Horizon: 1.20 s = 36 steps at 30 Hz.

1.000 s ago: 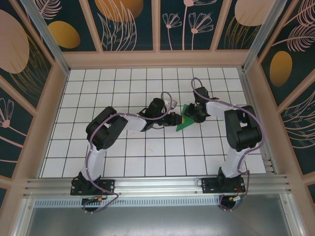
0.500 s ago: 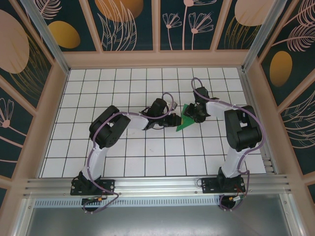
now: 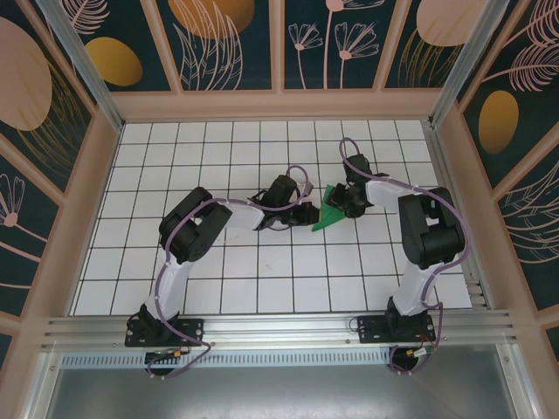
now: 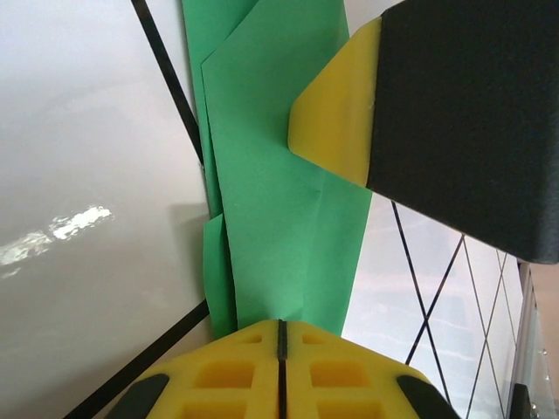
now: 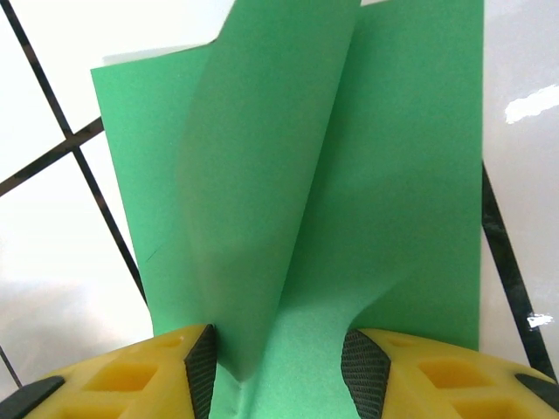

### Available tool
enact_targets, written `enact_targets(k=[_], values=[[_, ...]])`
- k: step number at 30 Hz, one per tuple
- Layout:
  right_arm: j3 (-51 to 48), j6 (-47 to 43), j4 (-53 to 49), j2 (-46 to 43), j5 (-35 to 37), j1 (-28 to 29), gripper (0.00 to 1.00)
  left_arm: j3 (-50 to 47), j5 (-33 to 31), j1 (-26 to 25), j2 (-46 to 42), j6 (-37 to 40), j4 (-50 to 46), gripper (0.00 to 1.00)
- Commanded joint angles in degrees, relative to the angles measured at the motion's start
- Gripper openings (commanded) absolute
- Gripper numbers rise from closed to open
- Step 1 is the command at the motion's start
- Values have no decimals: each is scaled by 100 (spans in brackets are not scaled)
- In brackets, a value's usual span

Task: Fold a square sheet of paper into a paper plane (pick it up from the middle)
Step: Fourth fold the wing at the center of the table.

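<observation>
The square sheet of paper (image 3: 329, 214) is a bright green, folded, pointed shape lying mid-table between both arms. My left gripper (image 3: 308, 212) meets its left end. In the left wrist view the yellow jaws (image 4: 281, 325) are pressed together, with the paper's (image 4: 279, 201) near edge running into their seam. My right gripper (image 3: 342, 204) stands over the paper's right part. In the right wrist view its fingers (image 5: 279, 353) are apart, straddling the paper (image 5: 384, 175). A raised flap (image 5: 262, 175) leans against the left pad (image 5: 201, 362). One right fingertip (image 4: 336, 113) presses on the paper in the left wrist view.
A white table with a black grid (image 3: 218, 262) lies inside a wooden frame (image 3: 279, 105) with patterned walls. Both arm bases are bolted to the aluminium rail (image 3: 279, 330) at the near edge. Open tiles lie all round the paper.
The left jaws have closed fully at the paper's left end. The left arm has edged slightly toward the paper. The right arm has held its place.
</observation>
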Motion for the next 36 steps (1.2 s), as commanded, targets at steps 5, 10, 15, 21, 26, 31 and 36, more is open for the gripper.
enact_targets(k=[5,10,15,21,26,31,36], values=[[116,-449,30,-197,-123,-107,49,52,-392,-24,195,340,-652,10],[-106,-638,496,-951,-831,-250,49,6,-520,-24,206,400,-737,10],[-422,-787,860,-884,-1562,-274,39,-2,-567,-16,202,432,-771,10],[-542,-798,1235,-478,-1910,-300,29,8,-598,-24,164,453,-823,10],[-630,-807,1359,-293,-2033,-374,27,6,-594,-22,138,416,-808,10],[-733,-818,1469,-135,-2148,-416,26,-21,-576,-23,74,381,-759,10],[-794,-860,1544,-5,-2267,-416,25,-82,-471,-24,-97,324,-642,10]])
